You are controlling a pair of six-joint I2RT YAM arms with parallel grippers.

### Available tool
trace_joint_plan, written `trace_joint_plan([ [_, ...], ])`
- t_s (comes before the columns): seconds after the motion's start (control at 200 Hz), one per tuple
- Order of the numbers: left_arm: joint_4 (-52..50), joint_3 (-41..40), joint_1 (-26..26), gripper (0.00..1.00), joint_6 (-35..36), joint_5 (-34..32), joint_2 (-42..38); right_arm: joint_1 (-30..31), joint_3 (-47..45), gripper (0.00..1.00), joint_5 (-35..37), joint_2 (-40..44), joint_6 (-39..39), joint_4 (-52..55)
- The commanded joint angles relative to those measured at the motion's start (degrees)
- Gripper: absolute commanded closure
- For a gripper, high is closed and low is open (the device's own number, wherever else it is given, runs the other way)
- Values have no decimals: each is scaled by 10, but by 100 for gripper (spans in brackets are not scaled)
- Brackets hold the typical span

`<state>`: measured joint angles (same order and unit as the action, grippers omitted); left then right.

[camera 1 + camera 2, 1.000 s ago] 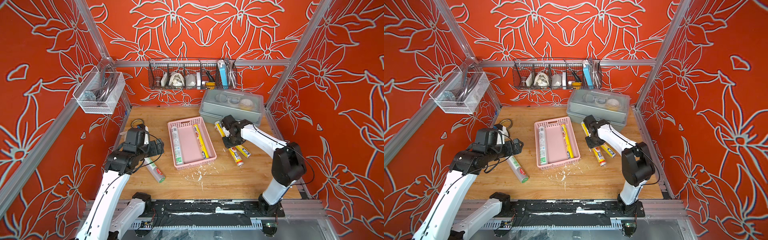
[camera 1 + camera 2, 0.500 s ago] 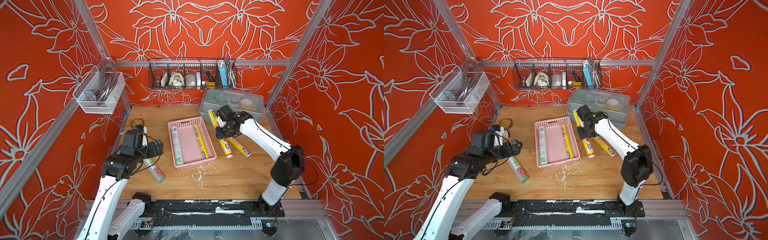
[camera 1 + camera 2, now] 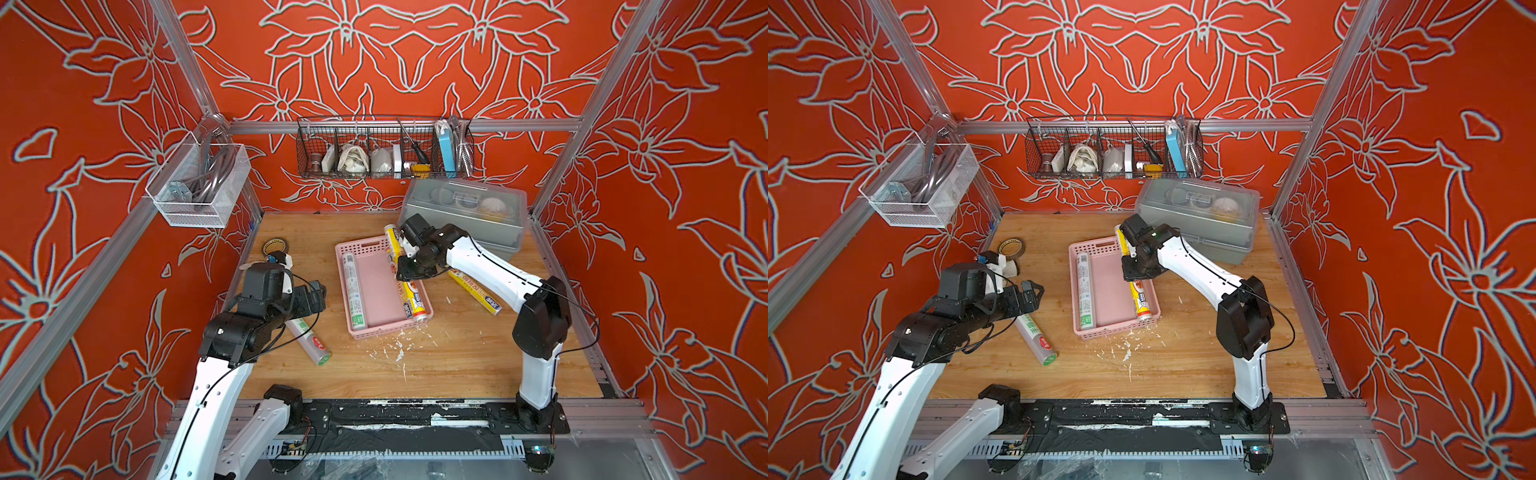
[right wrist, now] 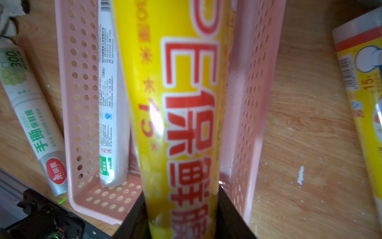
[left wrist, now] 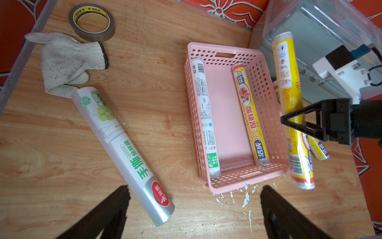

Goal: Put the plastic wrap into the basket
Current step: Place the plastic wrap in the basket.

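Right fingers (image 4: 182, 215) clenched on yellow roll (image 3: 392, 253), just carried from tabletop right of pink basket (image 3: 380, 322) to above its right rim, frame centre. Release due. Left fingers (image 5: 194, 209) spread wide, empty, over white-green roll (image 5: 122, 151), lower left.

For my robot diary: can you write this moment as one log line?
right gripper: shut on yellow roll, above basket edge | left gripper: open, empty | basket: two rolls inside

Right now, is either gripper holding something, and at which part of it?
The right gripper holds a yellow roll of plastic wrap at about mid-length, over the basket's side wall. The left gripper is open and holds nothing.
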<state>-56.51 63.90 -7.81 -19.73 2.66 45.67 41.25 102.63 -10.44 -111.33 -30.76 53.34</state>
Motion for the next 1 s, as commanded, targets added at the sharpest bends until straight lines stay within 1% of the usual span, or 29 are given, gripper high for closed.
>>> trace_joint_plan([
  [0.0,-5,-8,3,2,-2,3,-9,6,23,63,-28,-27,-46,-29],
  [0.27,-7,-10,3,2,2,-1,-14,9,70,64,-39,-85,-75,-24],
  [0.44,-7,-12,3,2,4,-2,-14,10,72,65,-43,-106,-87,-33],
  [0.996,-6,-18,3,2,3,-3,-15,20,69,67,-43,-152,-91,-33],
])
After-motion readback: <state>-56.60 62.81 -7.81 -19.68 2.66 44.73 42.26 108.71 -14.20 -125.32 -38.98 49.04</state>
